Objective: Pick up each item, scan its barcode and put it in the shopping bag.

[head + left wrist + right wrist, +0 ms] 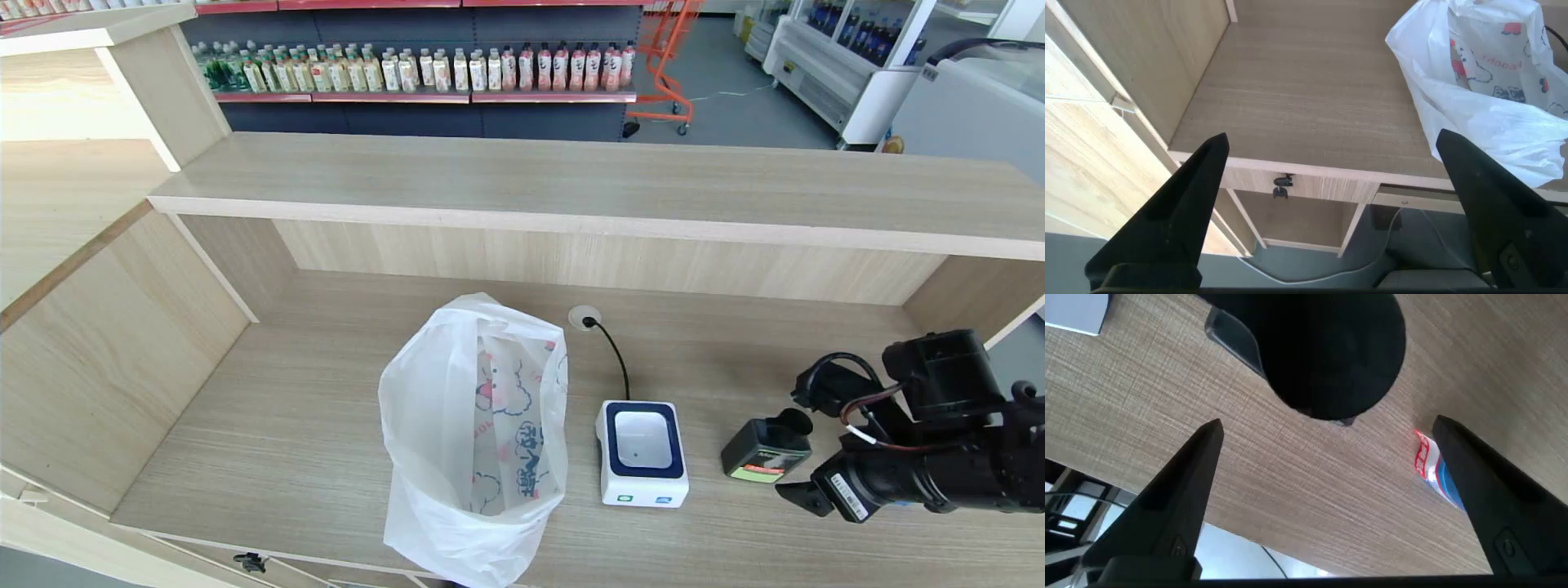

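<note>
A white plastic shopping bag (473,441) with a cartoon print stands open at the counter's front middle. To its right sits a white and blue barcode scanner (642,452). A dark bottle (766,451) with a green and red label lies right of the scanner. Its black cap (1331,351) points at my right gripper (796,445), which is open, its fingers on either side of the cap end. My left gripper (1331,139) hangs open and empty over the counter's front edge, left of the shopping bag (1486,90).
A small red, white and blue packet (1437,469) lies on the counter by the right gripper. The scanner's cable runs back to a grommet hole (584,318). A raised ledge (571,196) and side walls enclose the counter. Bare wood lies left of the bag.
</note>
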You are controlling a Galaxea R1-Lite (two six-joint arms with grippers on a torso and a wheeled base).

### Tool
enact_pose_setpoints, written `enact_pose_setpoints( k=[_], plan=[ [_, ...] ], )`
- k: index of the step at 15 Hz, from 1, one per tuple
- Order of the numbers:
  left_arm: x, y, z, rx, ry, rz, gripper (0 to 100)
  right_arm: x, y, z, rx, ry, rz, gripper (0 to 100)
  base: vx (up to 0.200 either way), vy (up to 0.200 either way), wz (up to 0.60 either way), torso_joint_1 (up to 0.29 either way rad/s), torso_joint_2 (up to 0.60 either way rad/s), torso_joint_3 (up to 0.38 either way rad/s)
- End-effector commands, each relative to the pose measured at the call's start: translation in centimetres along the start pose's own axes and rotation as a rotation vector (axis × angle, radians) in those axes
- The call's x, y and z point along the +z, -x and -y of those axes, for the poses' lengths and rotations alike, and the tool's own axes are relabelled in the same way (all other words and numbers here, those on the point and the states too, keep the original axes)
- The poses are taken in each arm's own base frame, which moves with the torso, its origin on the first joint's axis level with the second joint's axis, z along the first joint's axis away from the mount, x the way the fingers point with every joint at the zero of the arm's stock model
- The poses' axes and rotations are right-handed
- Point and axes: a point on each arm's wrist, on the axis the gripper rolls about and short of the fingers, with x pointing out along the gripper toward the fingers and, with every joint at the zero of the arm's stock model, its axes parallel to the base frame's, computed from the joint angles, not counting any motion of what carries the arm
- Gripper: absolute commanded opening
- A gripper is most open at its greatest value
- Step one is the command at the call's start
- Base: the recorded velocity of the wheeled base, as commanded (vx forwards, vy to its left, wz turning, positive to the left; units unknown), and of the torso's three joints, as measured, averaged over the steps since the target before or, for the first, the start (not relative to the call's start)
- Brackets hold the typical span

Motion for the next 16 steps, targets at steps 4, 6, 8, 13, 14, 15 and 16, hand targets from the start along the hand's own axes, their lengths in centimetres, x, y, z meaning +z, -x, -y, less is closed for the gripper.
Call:
enact_pose_setpoints(
  k=[4, 6, 8, 13, 14, 15, 16],
  plan=[
    [0.0, 0.0, 0.0, 0.002, 0.000, 0.000, 100, 3.5, -3.0, -1.3, 0.078, 0.066, 0.049, 100, 0.000, 0.000, 0.00, 0.000, 0.00, 0.000],
    [0.0, 0.0, 0.0, 0.000, -0.001, 0.000, 100, 4.4, -3.5, -1.8, 0.089, 0.083, 0.062, 100, 0.000, 0.000, 0.00, 0.000, 0.00, 0.000],
    [0.0, 0.0, 0.0, 0.002, 0.000, 0.000, 100, 4.7, -3.7, -2.3, 0.099, 0.096, 0.071, 100, 0.000, 0.000, 0.00, 0.000, 0.00, 0.000],
    [0.0, 0.0, 0.0, 0.000, 0.000, 0.000, 100, 4.9, -3.3, -2.6, 0.098, 0.102, 0.093, 0, 0.000, 0.000, 0.00, 0.000, 0.00, 0.000],
    [0.0, 0.0, 0.0, 0.000, 0.000, 0.000, 100, 4.8, -2.8, -2.6, 0.095, 0.098, 0.101, 0, 0.000, 0.000, 0.00, 0.000, 0.00, 0.000],
    [0.0, 0.0, 0.0, 0.000, 0.000, 0.000, 100, 4.7, -2.4, -2.5, 0.094, 0.097, 0.107, 0, 0.000, 0.000, 0.00, 0.000, 0.00, 0.000],
    [0.0, 0.0, 0.0, 0.000, 0.000, 0.000, 100, 4.7, -1.8, -2.4, 0.087, 0.094, 0.127, 0, 0.000, 0.000, 0.00, 0.000, 0.00, 0.000]
  ],
)
